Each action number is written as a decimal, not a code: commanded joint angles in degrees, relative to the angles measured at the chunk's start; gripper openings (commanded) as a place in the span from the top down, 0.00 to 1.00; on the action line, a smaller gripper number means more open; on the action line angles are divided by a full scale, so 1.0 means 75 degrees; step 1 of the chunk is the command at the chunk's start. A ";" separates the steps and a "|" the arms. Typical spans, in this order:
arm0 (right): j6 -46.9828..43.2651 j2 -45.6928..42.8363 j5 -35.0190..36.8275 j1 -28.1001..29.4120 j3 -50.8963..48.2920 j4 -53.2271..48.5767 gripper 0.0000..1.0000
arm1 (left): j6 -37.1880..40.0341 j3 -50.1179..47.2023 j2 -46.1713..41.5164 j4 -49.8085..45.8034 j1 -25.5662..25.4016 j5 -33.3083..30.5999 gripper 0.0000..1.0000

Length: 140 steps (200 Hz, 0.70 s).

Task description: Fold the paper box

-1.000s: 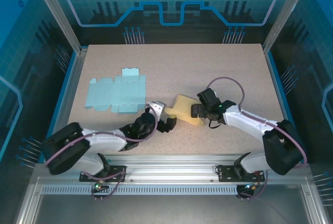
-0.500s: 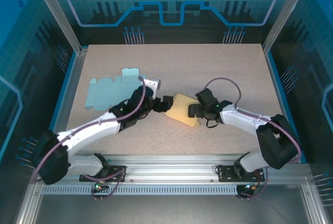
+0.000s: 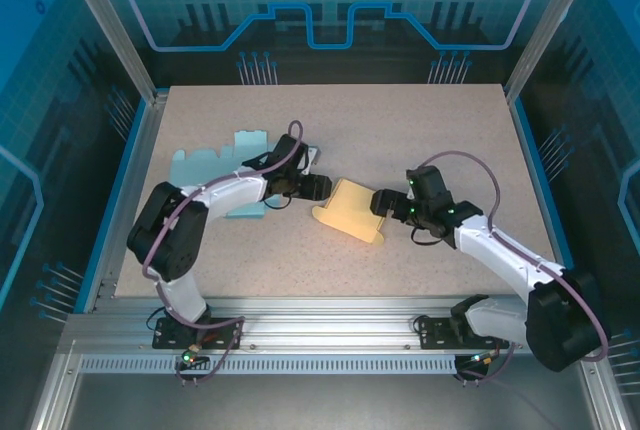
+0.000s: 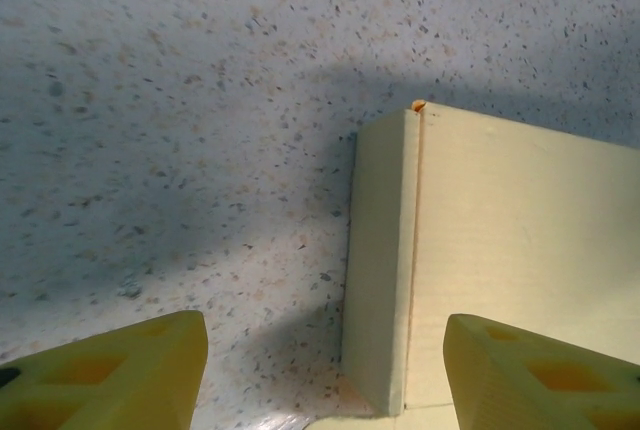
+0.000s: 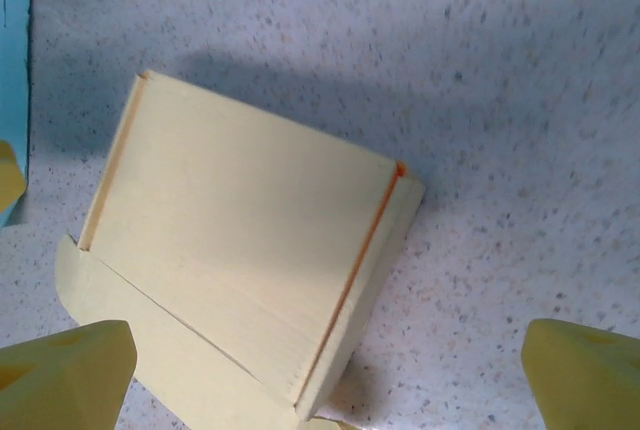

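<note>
1. 2 arms are in play, and both have their claws at the yellow paper box [image 3: 350,212]. It lies near the middle of the table [image 3: 440,130], partly formed, with a broad panel on top, a narrow wall creased along its long edge and a flap loose at the near end.
2. The left gripper [image 3: 316,188] sits right at the box's left edge. In its wrist view the fingers [image 4: 100,375] stand a middling way apart. The box's narrow wall is in the gap ahead of them, and nothing looks pinched.
3. The right gripper [image 3: 382,202] is at the opposite edge, splayed as wide as it goes. In its wrist view the fingertips [image 5: 585,365] flank the box with bare table beside them, so this claw is empty too.
4. A blue flat blank [image 3: 200,166] lies off to the left, partly under the left arm, and takes no part in this.
5. My read is that this is the squaring-up step, where the walls are brought upright before the end flaps go in. I'd put it early to middle of the job.
6. The next move, I'd say, calls for 1 claw to brace a wall while the other tucks the flap. The card is thin, so a hard nip could crush the crease. An unbraced push would likely just slide the box.
</note>
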 commanded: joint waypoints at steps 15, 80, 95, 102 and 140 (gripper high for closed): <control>0.0906 0.0274 -0.1430 -0.0241 -0.0690 0.1140 0.01 | -0.0009 0.0415 0.0525 0.0210 0.0067 0.1202 0.41; 0.1459 0.0601 -0.2097 -0.0585 -0.1405 0.2548 0.01 | -0.0838 -0.0019 0.1100 0.0902 0.0533 0.1599 0.77; 0.1580 0.0833 -0.2329 -0.0628 -0.1474 0.2977 0.01 | -0.0950 -0.0106 0.1172 0.1070 0.0592 0.1773 0.80; 0.1632 0.0970 -0.2433 -0.0638 -0.1487 0.3158 0.01 | -0.0996 -0.0128 0.1201 0.1109 0.0608 0.1808 0.82; 0.1770 0.1670 -0.2880 -0.0665 -0.1520 0.4513 0.01 | -0.1147 -0.0356 0.1197 0.1404 0.0646 0.1868 0.83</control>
